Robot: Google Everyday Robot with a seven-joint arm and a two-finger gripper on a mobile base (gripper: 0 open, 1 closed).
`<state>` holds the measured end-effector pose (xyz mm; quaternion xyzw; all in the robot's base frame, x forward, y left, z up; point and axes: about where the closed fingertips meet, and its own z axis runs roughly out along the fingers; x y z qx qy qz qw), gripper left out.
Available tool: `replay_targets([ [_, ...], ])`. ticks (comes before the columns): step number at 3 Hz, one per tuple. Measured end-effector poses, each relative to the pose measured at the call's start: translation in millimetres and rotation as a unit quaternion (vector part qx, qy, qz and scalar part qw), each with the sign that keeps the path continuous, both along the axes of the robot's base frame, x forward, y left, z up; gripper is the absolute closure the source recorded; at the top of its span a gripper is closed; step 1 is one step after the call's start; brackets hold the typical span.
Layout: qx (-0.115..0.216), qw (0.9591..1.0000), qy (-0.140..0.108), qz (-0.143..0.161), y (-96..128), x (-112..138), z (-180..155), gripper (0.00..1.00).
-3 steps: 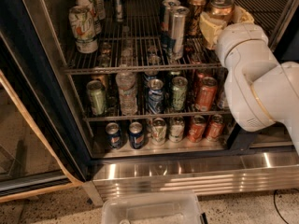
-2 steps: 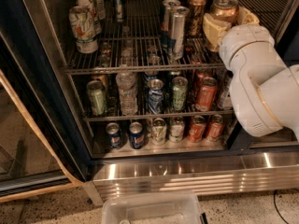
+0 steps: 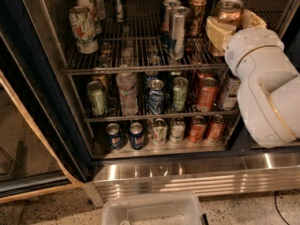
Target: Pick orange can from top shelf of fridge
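1. The gripper (image 3: 232, 23) reaches into the fridge (image 3: 33, 64) at the far right.
2. Its cream fingers (image 3: 216, 32) pinch the orange can (image 3: 229, 11) from both sides.
3. The can is at the right end of the top shelf (image 3: 140, 70).

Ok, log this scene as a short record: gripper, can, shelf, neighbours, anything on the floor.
gripper: inside the fridge, at the right end of the top shelf, closed around the orange can
orange can: upright, lid showing
lifted off shelf: cannot tell
neighbour: tall gold-brown can to its left, standing apart
arm: white, in front of the right ends of the lower racks
floor: clear bin below the fridge
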<state>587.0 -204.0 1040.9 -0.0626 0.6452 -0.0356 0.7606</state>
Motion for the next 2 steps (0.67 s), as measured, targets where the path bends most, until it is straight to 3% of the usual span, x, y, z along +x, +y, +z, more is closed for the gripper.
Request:
replay_targets([
  [2, -0.013, 0.9998, 0.0, -0.018, -5.7, -45.0, 2.5, 1.0],
])
